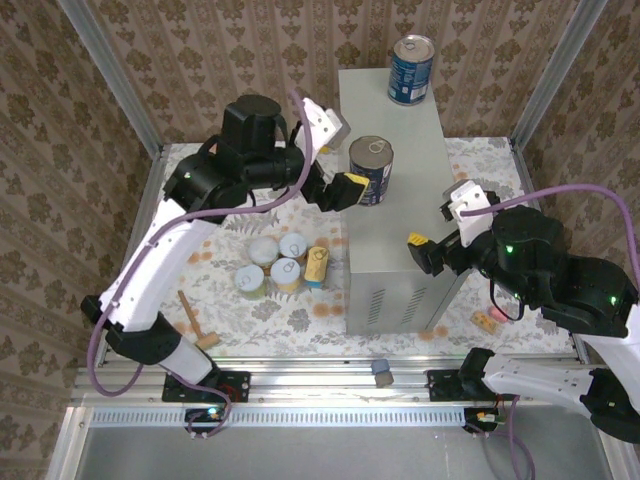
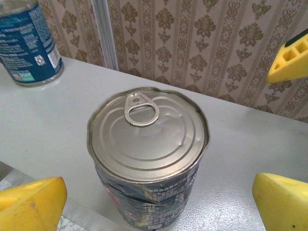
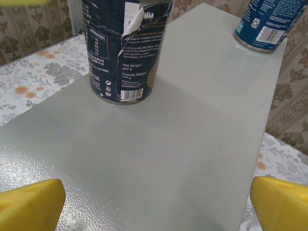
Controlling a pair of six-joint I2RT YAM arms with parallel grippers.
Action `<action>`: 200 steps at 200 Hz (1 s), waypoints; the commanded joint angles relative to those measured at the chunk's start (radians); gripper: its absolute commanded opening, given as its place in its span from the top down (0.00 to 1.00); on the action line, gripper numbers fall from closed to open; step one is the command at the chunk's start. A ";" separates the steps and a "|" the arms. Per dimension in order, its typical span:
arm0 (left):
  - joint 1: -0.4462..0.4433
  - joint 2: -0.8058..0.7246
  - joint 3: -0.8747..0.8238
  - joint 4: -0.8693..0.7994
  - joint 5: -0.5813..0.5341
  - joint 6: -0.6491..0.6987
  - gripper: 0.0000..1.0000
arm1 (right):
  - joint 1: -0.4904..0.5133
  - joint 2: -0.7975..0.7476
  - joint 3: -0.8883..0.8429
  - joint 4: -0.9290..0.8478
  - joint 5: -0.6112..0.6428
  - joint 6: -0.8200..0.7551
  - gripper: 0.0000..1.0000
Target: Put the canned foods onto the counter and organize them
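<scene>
Four short yellow-labelled cans, flat gold-topped oblong tin: on table, left of tall light-grey metal box. Right tool: spread, empty, over box top's near end. Left tool: spread, flanking dented dark-blue can at top's left edge. Second dark-blue can: far end. Risk: finger clips dented can, which topples off edge.

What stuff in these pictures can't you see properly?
- Right wrist view: lid of the near blue can, cut off by the top edge.
- Left wrist view: top of the far blue can, cut off by the picture corner.
- Top view: labels on the short cans, too small to read.
</scene>
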 commanded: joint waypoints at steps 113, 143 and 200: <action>-0.023 0.107 -0.067 0.296 -0.068 -0.070 0.19 | 0.005 -0.048 -0.054 0.028 -0.006 0.019 0.00; -0.013 0.174 -0.001 0.307 -0.099 -0.047 0.26 | 0.006 -0.069 -0.079 0.043 0.004 0.023 0.00; 0.034 0.357 0.230 0.289 -0.174 0.001 0.35 | 0.005 -0.111 -0.098 0.029 0.009 0.040 0.00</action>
